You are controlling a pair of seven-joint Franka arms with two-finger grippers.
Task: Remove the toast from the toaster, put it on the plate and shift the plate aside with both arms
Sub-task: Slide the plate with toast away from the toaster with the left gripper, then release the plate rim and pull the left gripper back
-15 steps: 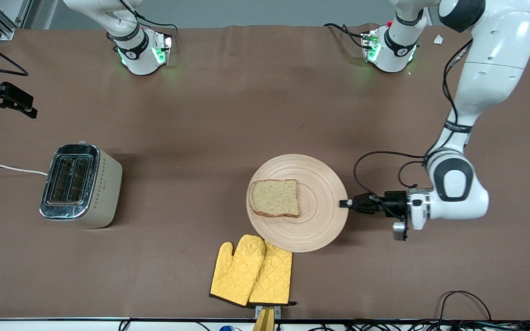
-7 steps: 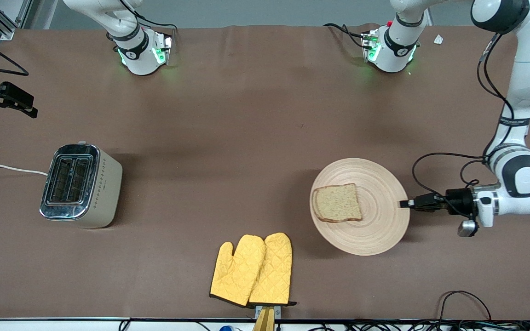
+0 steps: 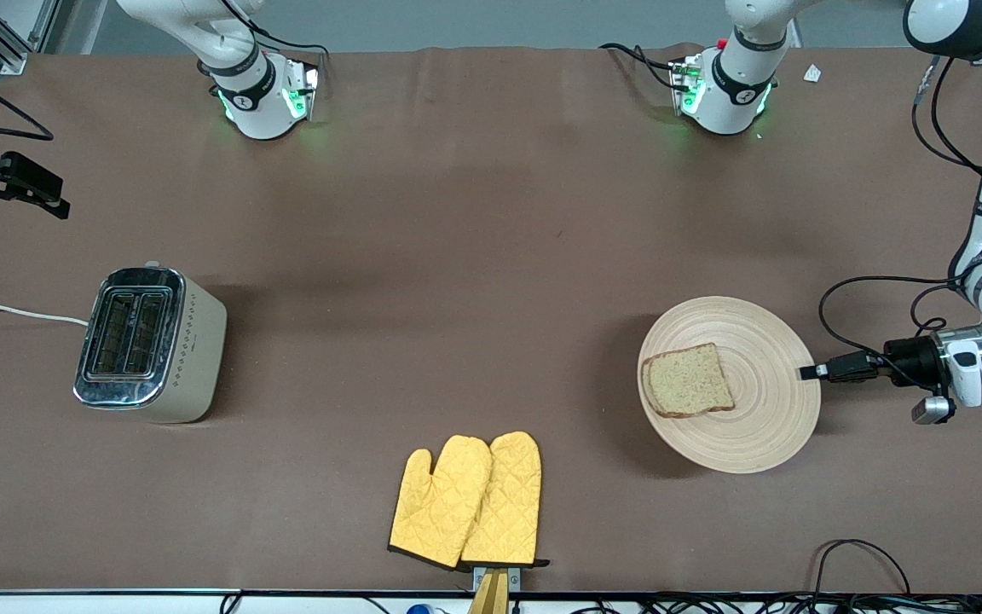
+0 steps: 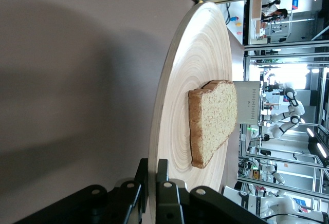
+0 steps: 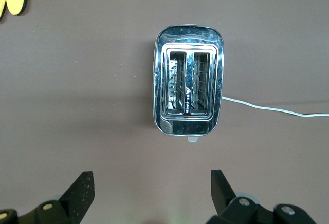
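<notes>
My left hand point(image 3: 808, 373) is clamped on the rim of the plate point(image 3: 764, 341), at the edge toward the left arm's end of the worktop point(image 3: 491, 213). The toast point(image 3: 687, 381) lies flat on the plate, on the half away from my grip. The plate appears raised, judging by the shadow under it and the rim standing clear in the left wrist view point(image 4: 159, 131).

My worry is the one-edge pinch: if the plate tips or I stop sharply, I judge the toast could slide toward the unsupported rim and off, or the plate could twist out of the fingers.

My right hand point(image 5: 149, 193) waits wide open and holding nothing, up above the toaster point(image 3: 150, 341), whose slots look empty.

Compared with a second ago, the plate and toast have travelled a good way toward the left arm's end and no longer overlap the yellow oven mitts point(image 3: 467, 501). The toaster and mitts have not moved.
</notes>
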